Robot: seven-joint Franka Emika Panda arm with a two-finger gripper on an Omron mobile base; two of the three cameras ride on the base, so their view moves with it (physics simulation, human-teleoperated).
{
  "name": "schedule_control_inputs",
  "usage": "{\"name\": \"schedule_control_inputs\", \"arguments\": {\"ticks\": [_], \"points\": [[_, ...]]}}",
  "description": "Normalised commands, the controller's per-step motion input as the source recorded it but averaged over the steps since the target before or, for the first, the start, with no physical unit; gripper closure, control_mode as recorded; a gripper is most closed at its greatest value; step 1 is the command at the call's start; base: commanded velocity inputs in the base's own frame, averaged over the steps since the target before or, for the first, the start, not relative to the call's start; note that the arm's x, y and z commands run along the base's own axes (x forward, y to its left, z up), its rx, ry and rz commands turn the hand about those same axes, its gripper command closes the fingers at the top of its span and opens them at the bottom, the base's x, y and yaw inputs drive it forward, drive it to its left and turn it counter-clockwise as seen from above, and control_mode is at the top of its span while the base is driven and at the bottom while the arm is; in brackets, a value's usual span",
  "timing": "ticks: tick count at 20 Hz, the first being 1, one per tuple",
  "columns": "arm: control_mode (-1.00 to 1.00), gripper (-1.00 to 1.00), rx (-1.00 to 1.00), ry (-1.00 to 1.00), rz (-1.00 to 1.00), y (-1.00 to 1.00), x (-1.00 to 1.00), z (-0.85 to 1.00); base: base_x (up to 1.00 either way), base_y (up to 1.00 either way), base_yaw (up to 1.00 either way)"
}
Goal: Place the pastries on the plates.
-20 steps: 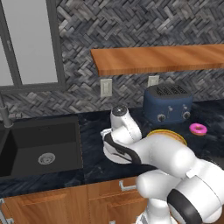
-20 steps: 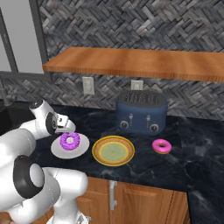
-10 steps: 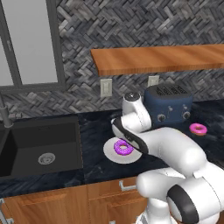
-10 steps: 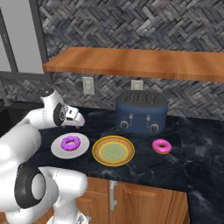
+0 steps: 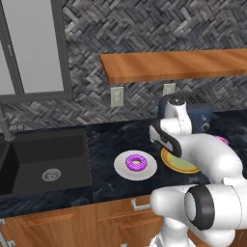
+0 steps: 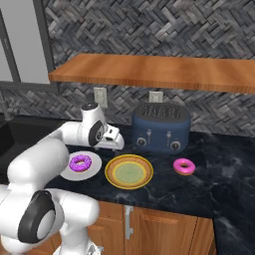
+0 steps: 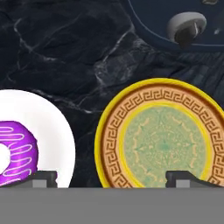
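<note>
One of two pastries down already, judging by the layout: purple donut (image 6: 79,162) flat on the white plate (image 6: 94,167), roughly centred, with bare rim on every side. No pastry yet on the yellow plate (image 6: 112,172) just beside it, to the right on the dark counter (image 6: 224,169).

Gripper (image 6: 113,142) spread wide and holding nothing. Hangs above the counter over the near edges of the two plates, a little toward the back wall, pointing down. From the hand camera: fingertips (image 7: 43,177) far apart, nothing between them, white plate under one side and yellow plate under the other.

Pink donut (image 6: 184,166) flat on the counter, off to the robot's right of the gripper. Lies beyond the right edge of the yellow plate, near it but not touching, and in front of the right end of the blue toaster (image 6: 160,128).

Next step, by judgement: reach right across the yellow plate, come down over the pink ring, close on it, then carry it back left a short way onto the empty plate. No long axis to line up with on a ring, so any finger angle across it likely to serve. Worth keeping clear of the toaster front during the descent.
</note>
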Motion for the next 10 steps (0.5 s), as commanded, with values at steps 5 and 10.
{"name": "schedule_control_inputs", "arguments": {"ticks": [5, 10], "points": [[-1.0, -1.0, 0.0, 0.06, -0.02, -1.0, 0.0, -0.03, 0.0, 0.0, 0.0], [-1.0, -1.0, 0.0, 0.0, -0.01, -1.0, -0.13, 0.01, 0.0, 0.0, 0.0]]}}
